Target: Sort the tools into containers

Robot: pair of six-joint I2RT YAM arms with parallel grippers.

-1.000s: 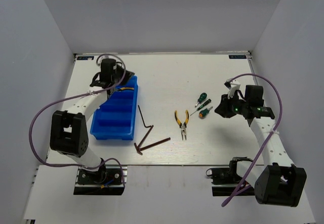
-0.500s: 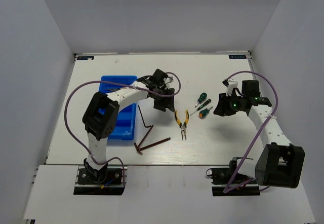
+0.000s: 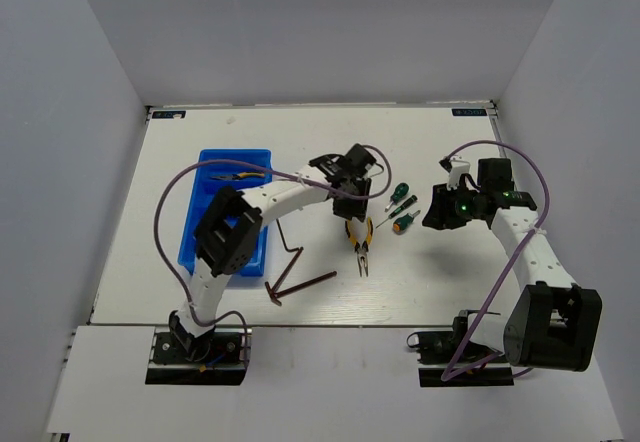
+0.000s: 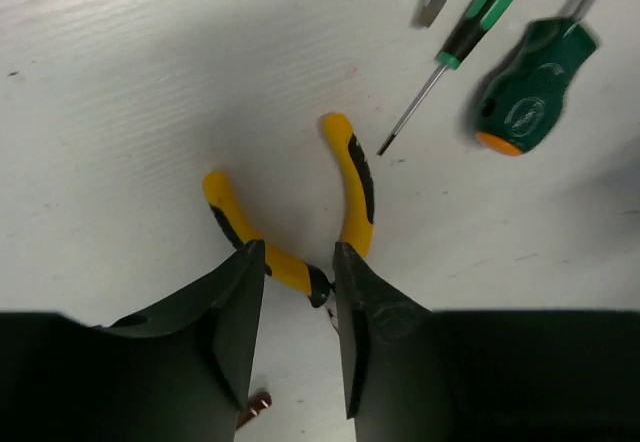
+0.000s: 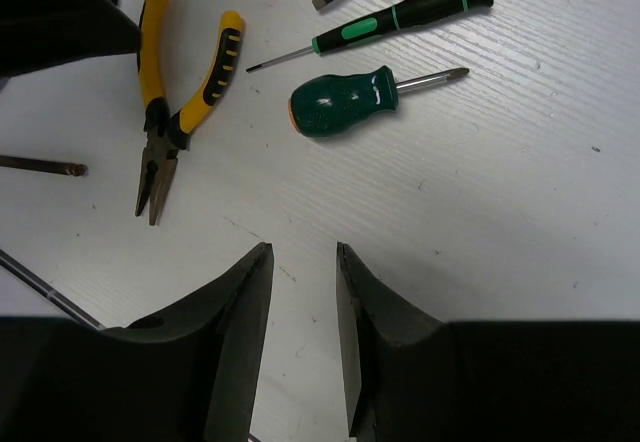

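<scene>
Yellow-and-black pliers (image 3: 360,243) lie on the table with the jaws toward me. My left gripper (image 3: 351,205) is open just above their handles; in the left wrist view its fingertips (image 4: 298,254) straddle the pliers (image 4: 352,184) near the pivot without gripping. A second pair of pliers (image 3: 240,174) lies in the far end of the blue bin (image 3: 194,232). Three green screwdrivers (image 3: 400,207) lie right of the pliers, the stubby one (image 5: 345,102) nearest. My right gripper (image 3: 437,212) is open and empty, hovering right of them; its fingertips (image 5: 303,250) stand over bare table.
Dark hex keys lie between the bin and the pliers: one (image 3: 283,230) beside the bin, two more (image 3: 300,284) toward the front edge. One hex key's tip (image 4: 255,409) shows under my left fingers. White walls close in the table's left, right and far sides.
My left arm has swung from the bin's far end across to the right and now sits over the pliers on the table. The right arm has barely moved.
</scene>
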